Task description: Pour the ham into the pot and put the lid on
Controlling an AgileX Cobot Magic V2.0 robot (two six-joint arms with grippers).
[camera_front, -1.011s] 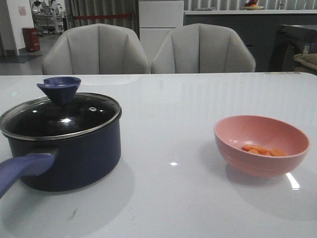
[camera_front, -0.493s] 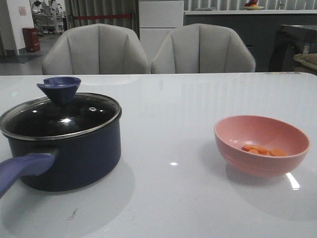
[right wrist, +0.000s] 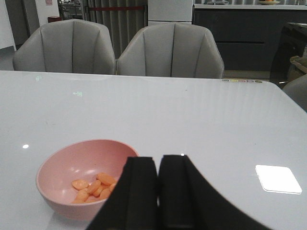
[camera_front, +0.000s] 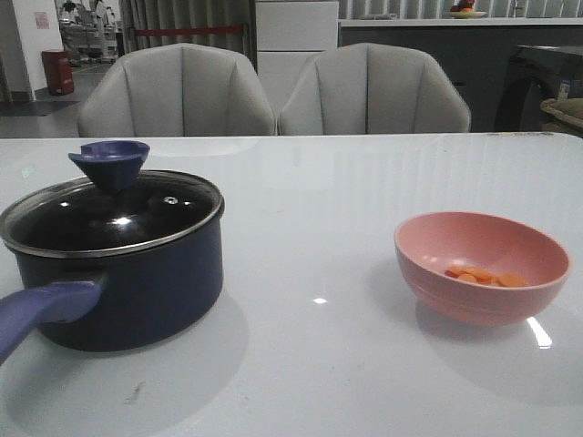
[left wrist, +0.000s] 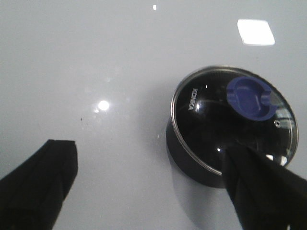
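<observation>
Pot [camera_front: 127,282]: dark navy saucepan, upright on the white table [camera_front: 319,364], at the robot's left. Its long purple-blue handle [camera_front: 41,314] runs from the near wall toward the near left table edge; that is the pot's long axis.

Lid [camera_front: 109,218]: clear glass with metal rim, seated level on the pot. Funnel-shaped purple-blue knob [camera_front: 109,159] stands upright, a small steam vent just beside it.

Ham [camera_front: 483,276]: several flat orange slices, heaped in the pink bowl [camera_front: 483,264]. The bowl sits upright on the table at the robot's right, well apart from the pot.

Left gripper [left wrist: 148,187]: jaws spread wide, nothing between them. It hangs above the table; in its wrist view the lidded pot lies by one finger [left wrist: 261,187], partly hidden behind it.

Right gripper [right wrist: 158,191]: fingers pressed together, holding nothing. The bowl of ham sits just beside its fingers [right wrist: 139,191], partly hidden by them.

Two grey chairs [camera_front: 273,91] stand behind the table.
</observation>
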